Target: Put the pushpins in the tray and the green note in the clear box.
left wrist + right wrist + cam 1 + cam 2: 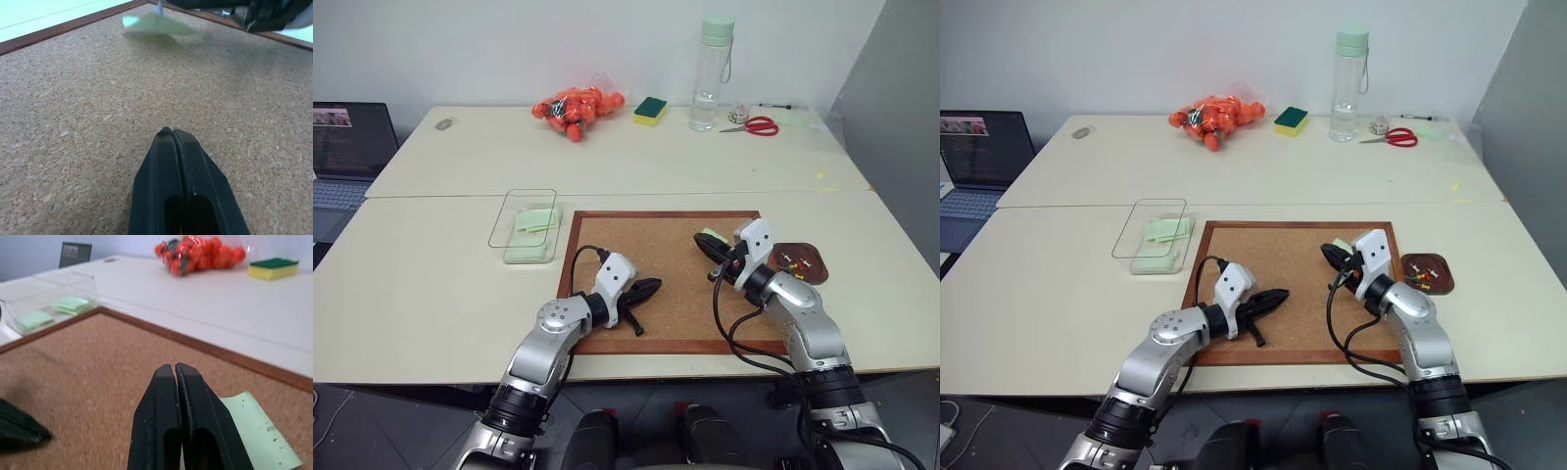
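My right gripper (pixel 707 247) is closed on the pushpin in the green note (pixel 254 428) above the corkboard (pixel 671 259); left gripper (pixel 651 288) closed, empty. I'd lift slowly toward the clear box (pixel 525 227).

2 head eyes overhead, wrists close — corkboard (pixel 656 264) shared
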`<state>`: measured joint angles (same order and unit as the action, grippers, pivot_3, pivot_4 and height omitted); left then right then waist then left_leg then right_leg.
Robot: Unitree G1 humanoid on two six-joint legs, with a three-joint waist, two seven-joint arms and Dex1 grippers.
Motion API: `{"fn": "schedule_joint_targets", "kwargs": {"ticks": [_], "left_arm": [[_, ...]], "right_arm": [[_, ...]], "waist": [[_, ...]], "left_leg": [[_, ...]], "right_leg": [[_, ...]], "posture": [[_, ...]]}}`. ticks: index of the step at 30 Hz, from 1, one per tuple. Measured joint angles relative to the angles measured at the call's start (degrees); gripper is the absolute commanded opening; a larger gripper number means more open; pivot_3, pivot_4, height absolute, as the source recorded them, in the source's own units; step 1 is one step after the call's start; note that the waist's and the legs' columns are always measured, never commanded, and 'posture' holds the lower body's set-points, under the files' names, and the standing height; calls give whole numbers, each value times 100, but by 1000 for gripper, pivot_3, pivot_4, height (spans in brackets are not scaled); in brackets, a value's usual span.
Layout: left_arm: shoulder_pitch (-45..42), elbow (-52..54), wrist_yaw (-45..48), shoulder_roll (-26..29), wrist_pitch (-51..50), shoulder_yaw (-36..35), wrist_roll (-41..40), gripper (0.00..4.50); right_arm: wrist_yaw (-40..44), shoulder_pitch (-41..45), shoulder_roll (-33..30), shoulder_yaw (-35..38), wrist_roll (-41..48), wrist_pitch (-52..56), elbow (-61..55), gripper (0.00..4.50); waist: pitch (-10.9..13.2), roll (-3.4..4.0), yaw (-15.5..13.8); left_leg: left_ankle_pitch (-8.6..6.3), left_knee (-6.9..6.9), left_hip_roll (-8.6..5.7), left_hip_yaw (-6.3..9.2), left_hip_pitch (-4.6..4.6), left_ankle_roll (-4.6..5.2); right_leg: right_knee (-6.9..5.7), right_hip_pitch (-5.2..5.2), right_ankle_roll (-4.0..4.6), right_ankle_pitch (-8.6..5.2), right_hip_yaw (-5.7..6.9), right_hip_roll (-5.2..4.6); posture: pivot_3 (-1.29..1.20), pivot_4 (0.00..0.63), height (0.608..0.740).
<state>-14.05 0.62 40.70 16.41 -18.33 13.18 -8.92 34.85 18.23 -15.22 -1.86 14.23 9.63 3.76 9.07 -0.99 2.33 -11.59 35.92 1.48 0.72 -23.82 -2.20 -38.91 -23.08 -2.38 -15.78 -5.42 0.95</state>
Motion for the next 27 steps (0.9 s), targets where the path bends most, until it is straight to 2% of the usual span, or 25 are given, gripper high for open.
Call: {"fn": "schedule_joint_targets", "kwargs": {"ticks": [8, 12, 15, 23, 27], "left_arm": [[0, -14, -3, 12, 107, 3, 22, 0], [-25, -128, -16, 31, 392, 7, 69, 634], [-184, -305, 178, 248, 561, -50, 18, 1231], [-938, -754, 780, 549, 1248, -267, -6, 2805], [-1312, -1113, 1112, 650, 2207, -218, 167, 2805]], "right_arm": [[-14, -143, -27, -2, 34, 215, -313, 8], [19, -205, -150, 8, 128, 443, -548, 0], [148, -222, -324, 50, 295, 689, -781, 0], [540, -232, -871, 84, 786, 1425, -1391, 0], [750, -143, -1050, 93, 1218, 1977, -1634, 0]], "waist": [[0, 0, -4], [1, -1, -15], [4, -5, -7], [24, -23, 33], [26, -27, 26]], "left_leg": [[0, 0, 1, 1, 0, 0], [0, 1, 1, 0, 0, 0], [0, -1, 0, -1, -2, 0], [0, -8, 0, 8, -18, 0], [0, -8, 0, 7, -18, 0]], "right_leg": [[0, -1, 0, 0, 0, 0], [0, -1, 0, 0, 0, 0], [0, -7, 2, -1, 2, 6], [3, -15, 11, -7, 14, 10], [5, -15, 11, -6, 12, 9]], "posture": [[0, 150, 740], [0, 150, 740], [0, 150, 740], [0, 150, 740], [0, 150, 740]]}}
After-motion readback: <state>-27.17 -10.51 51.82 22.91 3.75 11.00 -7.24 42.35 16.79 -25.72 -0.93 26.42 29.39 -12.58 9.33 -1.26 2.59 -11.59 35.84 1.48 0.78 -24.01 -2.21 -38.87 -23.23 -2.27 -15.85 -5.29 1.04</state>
